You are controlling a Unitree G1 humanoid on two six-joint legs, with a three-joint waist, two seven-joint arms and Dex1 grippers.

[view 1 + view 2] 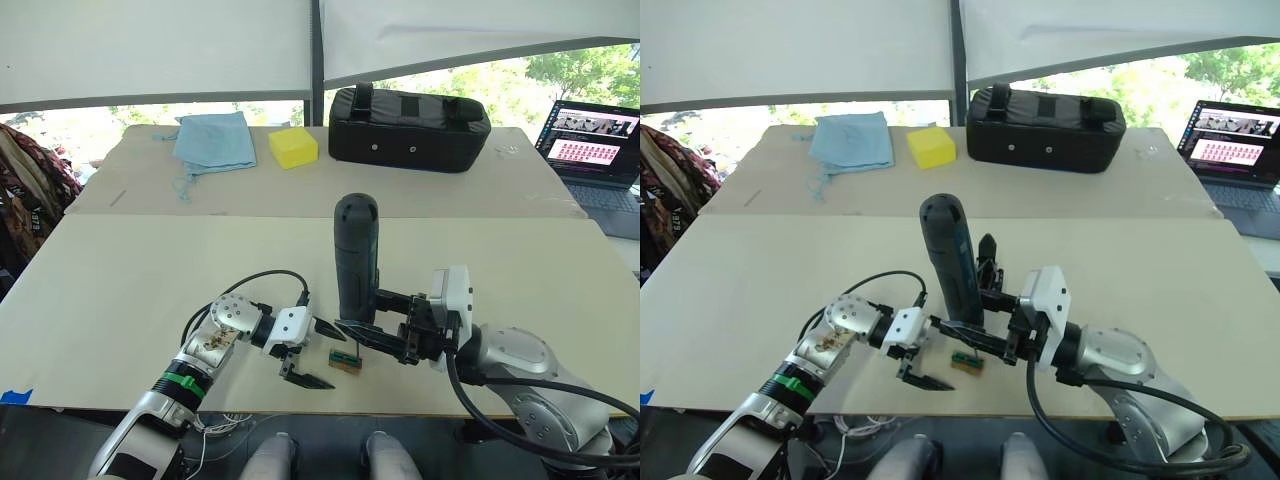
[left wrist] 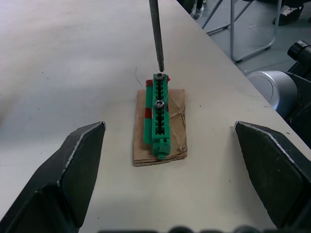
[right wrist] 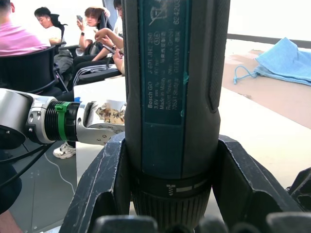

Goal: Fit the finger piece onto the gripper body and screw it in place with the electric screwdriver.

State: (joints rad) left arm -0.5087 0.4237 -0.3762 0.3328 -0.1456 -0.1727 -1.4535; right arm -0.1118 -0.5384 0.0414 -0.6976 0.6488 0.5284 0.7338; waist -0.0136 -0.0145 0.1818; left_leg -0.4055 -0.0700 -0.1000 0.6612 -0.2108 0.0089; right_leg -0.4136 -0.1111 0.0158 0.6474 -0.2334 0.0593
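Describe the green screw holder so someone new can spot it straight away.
On the near edge of the pale table, between the left gripper and the right gripper holding the upright electric screwdriver, lies a brown cardboard scrap. The green screw holder sits on it: a ridged green strip with two screws.

I count one screwdriver [image 1: 356,258], one green strip [image 2: 158,112] with two screws on one cardboard scrap [image 2: 177,124], one black case [image 1: 409,116], one yellow sponge [image 1: 293,147], one blue cloth [image 1: 214,139] and one laptop [image 1: 594,145]. Two tabletops: mine [image 1: 150,290] and a farther one [image 1: 330,190].
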